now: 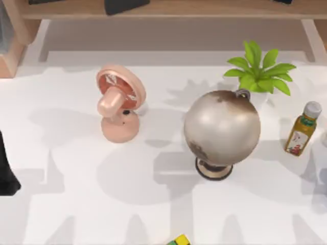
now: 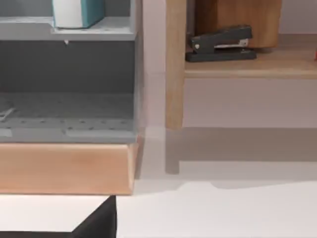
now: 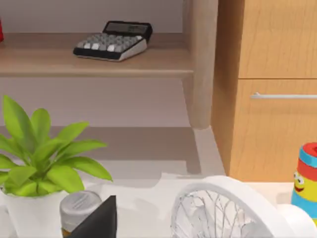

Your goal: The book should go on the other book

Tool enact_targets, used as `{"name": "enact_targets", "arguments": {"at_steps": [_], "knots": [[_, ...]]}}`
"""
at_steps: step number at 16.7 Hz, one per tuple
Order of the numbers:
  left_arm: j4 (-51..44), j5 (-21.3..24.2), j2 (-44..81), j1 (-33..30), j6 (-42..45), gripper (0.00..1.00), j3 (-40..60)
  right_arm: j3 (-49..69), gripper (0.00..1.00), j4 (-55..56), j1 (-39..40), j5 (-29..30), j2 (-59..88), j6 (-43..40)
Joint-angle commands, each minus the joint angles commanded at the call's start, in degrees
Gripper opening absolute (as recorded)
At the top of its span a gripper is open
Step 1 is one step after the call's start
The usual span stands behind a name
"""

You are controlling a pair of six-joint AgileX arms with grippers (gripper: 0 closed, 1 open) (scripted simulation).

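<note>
My left arm [image 1: 5, 172] is a dark shape at the left edge of the white tabletop [image 1: 76, 204]. In the left wrist view, a dark wedge of my left pincer [image 2: 96, 222] hangs over the tabletop. I cannot tell whether it is apart or together, and it touches nothing I can see. A like wedge of my right pincer [image 3: 96, 222] shows in the right wrist view, its state just as unclear.

A pink desk fan [image 1: 118, 104] stands left of the tabletop's middle. A grey-brown globe [image 1: 222, 130] on a dark foot stands right of the middle. Toward the far right corner is a potted green plant [image 1: 260, 71], with a yellow oil bottle [image 1: 302, 128] near the right edge. A small yellow-and-green object [image 1: 180, 240] sits at the near edge; I cannot tell whether it is a book.

Beyond the tabletop's far edge, a grey shelf unit [image 2: 69, 74] holds a teal-and-white item [image 2: 78, 12] I cannot identify. A wooden shelf [image 2: 247, 67] carries a black stapler [image 2: 220, 43] and a calculator [image 3: 113, 40]. A white fan [image 3: 223, 210] and a colourful toy [image 3: 308, 176] stand before a wooden cabinet [image 3: 277, 124].
</note>
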Motion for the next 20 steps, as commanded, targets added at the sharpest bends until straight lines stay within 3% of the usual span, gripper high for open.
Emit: {"name": "enact_targets", "arguments": {"at_steps": [4,8,20], "knots": [[0.7,0.4,1.75,0.35,0.0,1.0,1.52,0.0,1.0,0.0,0.0,0.0,0.0,0.0],[4.6,2.63,12.5,2.34,0.02,1.0,10.02,0.0,1.0,0.0,0.0,0.0,0.0,0.0],[24.35,13.93,77.71,12.38,0.09,1.0,53.07,0.0,1.0,0.0,0.0,0.0,0.0,0.0]]}}
